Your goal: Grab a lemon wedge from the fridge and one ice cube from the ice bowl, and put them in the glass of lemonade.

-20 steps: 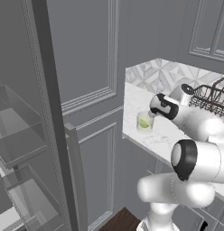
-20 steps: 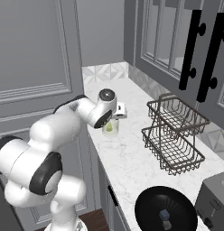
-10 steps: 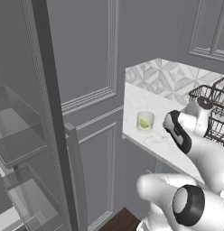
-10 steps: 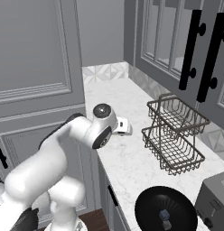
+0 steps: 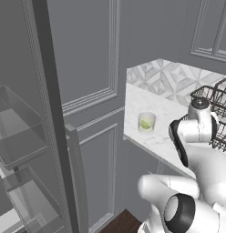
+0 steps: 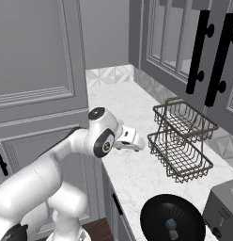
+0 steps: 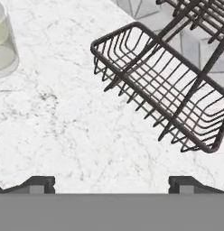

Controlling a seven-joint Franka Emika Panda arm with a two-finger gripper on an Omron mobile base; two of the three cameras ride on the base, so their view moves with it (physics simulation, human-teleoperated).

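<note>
Tool (image 7: 111, 182) spread wide and empty, tips apart above bare marble surface (image 7: 64, 126), cut off at the frame's bottom. Beside it, the wire basket (image 7: 163, 90), its far tier running out of frame. Further off, the glass (image 5: 146, 123) stands upright near the surface's edge, with the wedge (image 5: 145, 124) inside; its pointing is too small to tell. Fridge door (image 5: 51, 113) open.

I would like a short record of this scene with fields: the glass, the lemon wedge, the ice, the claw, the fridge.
glass of lemonade: upright on the white marble counter, near its edge
lemon wedge: already inside the glass
ice cubes: in the black bowl
claw: open, empty, over the counter beside the wire basket rack
fridge: door open, clear shelves visible
</note>
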